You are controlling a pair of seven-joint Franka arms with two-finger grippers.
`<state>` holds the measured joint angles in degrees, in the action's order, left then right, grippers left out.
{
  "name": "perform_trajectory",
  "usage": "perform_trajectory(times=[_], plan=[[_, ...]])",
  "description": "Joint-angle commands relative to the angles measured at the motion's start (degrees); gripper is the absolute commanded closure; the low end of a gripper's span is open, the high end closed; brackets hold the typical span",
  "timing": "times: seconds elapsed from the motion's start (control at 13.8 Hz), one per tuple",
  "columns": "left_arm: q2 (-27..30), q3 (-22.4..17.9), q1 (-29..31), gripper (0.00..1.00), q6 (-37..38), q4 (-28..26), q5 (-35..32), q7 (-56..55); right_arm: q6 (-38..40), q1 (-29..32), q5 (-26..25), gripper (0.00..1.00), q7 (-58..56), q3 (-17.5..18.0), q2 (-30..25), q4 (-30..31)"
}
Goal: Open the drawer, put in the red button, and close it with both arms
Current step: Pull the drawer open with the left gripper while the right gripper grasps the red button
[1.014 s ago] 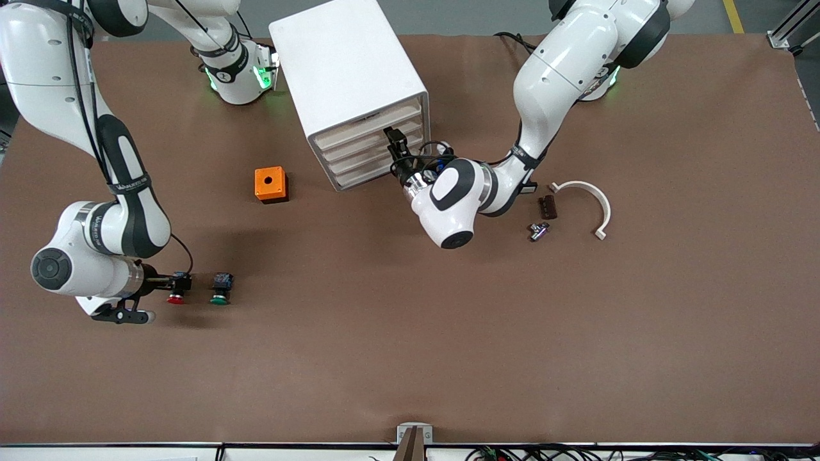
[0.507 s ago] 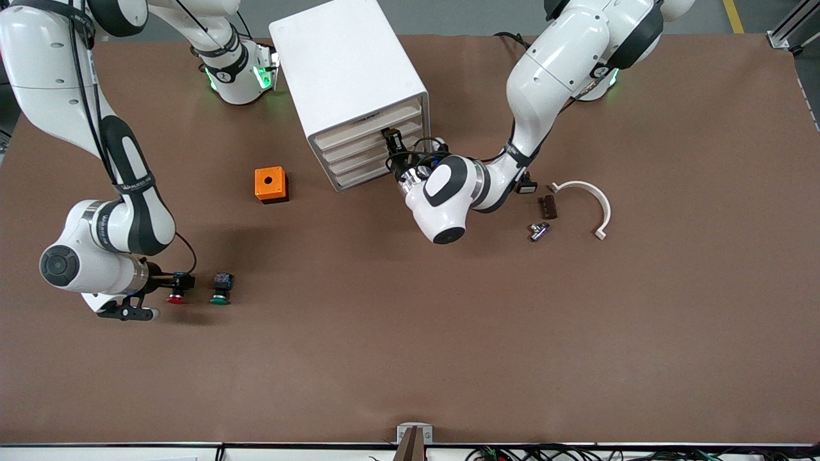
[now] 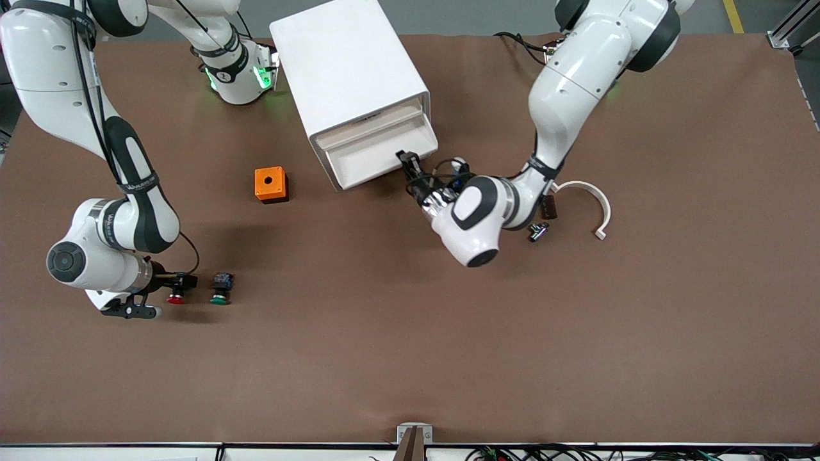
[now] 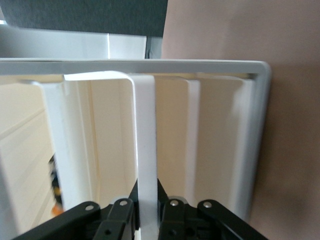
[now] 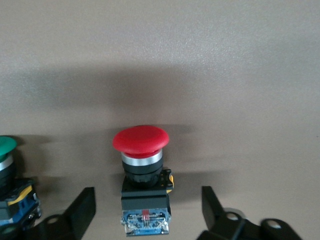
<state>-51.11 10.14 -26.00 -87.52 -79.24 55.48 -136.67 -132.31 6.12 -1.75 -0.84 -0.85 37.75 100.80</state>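
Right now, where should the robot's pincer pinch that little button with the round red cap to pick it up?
Probably by the squarish black-and-blue body under the cap of the red mushroom-capped push button, not the rounded cap, which could slip. The body's flat sides face the right pincer, whose open fingers already stand one on each side of it. It should avoid the green-capped button lying beside it.

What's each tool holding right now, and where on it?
Left tool grips the drawer's front lip. Right tool holds nothing; its open fingers straddle the red button.
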Motion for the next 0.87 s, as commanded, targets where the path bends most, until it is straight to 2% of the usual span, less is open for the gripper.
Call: perform_trajectory(times=[0.0, 0.22, 0.29, 0.36, 0.58, 0.8], plan=[[0.0, -0.9, 3.5, 1.00, -1.1, 1.9, -0.7, 0.4, -0.8, 0.7, -1.2, 0.35, 0.5, 0.6, -0.7, 1.0], [-0.4, -1.0, 6.2, 1.00, -1.2, 3.0, -0.6, 0.8, -1.3, 0.5, -1.2, 0.60, 0.2, 0.5, -0.7, 1.4], [-0.5, -1.0, 6.9, 0.70, -1.2, 3.2, -0.6, 1.7, -1.3, 0.5, -1.3, 0.65, 0.2, 0.5, -0.7, 1.4], [-0.4, -1.0, 7.2, 0.01, -1.2, 3.1, -0.6, 3.4, -0.9, 0.4, -1.2, 0.71, 0.0, 0.5, -0.9, 1.4], [0.4, -1.2, 8.8, 0.00, -1.0, 3.5, -0.8, 3.9, 2.7, 0.0, -1.3, 0.87, -0.1, 0.6, -3.8, 1.0], [1.4, -2.7, 10.9, 0.00, -1.0, 7.0, -3.3, 4.1, 10.2, -0.6, -1.2, 0.87, 0.4, 0.7, -8.2, -0.7]])
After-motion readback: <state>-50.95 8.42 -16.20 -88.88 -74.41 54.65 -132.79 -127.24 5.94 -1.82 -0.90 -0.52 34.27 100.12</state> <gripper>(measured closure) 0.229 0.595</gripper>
